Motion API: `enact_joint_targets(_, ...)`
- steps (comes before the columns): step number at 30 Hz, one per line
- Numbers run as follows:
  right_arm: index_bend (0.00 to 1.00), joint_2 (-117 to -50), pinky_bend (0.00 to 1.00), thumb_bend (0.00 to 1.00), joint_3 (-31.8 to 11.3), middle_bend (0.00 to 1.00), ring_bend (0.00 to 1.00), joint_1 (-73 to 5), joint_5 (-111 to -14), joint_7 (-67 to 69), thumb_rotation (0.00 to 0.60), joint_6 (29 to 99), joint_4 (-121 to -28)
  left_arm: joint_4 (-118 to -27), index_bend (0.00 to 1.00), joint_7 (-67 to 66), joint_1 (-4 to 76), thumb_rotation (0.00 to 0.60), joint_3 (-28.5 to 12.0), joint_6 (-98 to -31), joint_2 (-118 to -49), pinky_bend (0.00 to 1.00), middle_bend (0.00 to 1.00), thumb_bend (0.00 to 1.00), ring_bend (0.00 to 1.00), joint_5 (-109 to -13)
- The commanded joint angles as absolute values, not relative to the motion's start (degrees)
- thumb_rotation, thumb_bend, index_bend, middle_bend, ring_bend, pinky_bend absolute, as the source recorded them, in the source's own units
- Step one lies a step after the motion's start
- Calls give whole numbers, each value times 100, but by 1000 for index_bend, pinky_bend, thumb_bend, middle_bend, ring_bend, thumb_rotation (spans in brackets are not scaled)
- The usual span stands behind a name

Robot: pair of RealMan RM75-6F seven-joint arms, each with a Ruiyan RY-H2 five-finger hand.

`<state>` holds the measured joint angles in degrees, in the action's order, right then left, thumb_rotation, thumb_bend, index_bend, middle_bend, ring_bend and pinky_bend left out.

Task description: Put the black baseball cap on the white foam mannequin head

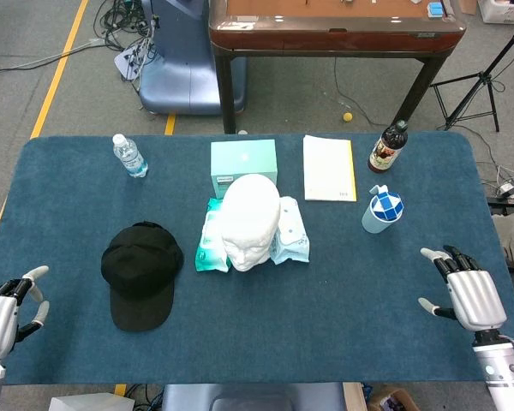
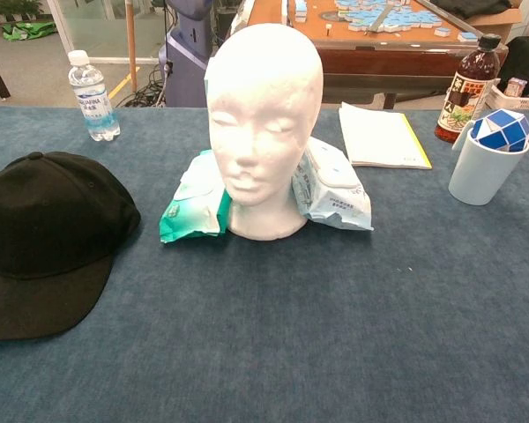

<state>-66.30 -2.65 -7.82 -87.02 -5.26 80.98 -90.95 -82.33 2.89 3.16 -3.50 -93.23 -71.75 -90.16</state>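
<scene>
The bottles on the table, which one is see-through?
The clear plastic water bottle with the white cap, at the table's far left. The other, the dark brown glass bottle with a black cap and picture label, stands far right.

I see the black baseball cap [image 1: 140,273] [image 2: 46,233] lying flat, crown up, at left of centre in the head view, brim toward the bottom edge. The bare white foam mannequin head [image 1: 250,220] [image 2: 263,123] stands upright at frame centre.
</scene>
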Motion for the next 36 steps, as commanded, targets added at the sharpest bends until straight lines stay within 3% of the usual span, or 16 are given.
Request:
enact_joint_targets(1, 219, -6637, 243, 0, -257, 293, 157, -788, -8706, -537, 600, 8087, -9101, -8204, 266, 276, 309, 600, -350, -9331, -7169, 478, 382, 293, 334, -9004)
enact_joint_targets(15, 218, -6575, 243, 0, -266, 293, 157, -770, -8734, -419, 600, 8156, -9110, -8218, 316, 100, 331, 600, -311, -9278, -7230, 478, 289, 292, 328, -9023)
enact_joint_targets(22, 218, -6583, 243, 0, -259, 294, 157, -756, -8749, -431, 600, 8184, -9117, -8240, 325, 98, 327, 600, -288, -9287, -7213, 478, 287, 293, 328, -9053)
enact_joint_targets(30, 218, -6625, 244, 0, -267, 293, 157, -819, -8673, -482, 600, 8031, -9089, -8420, 350, -75, 211, 600, -260, -9730, -7161, 478, 289, 293, 328, -9359)
enact_joint_targets(36, 219, -6582, 243, 0, -267, 293, 157, -835, -8670, -420, 600, 8004, -9104, -8521, 397, -217, 200, 600, -142, -9697, -7236, 479, 332, 289, 328, -9503)
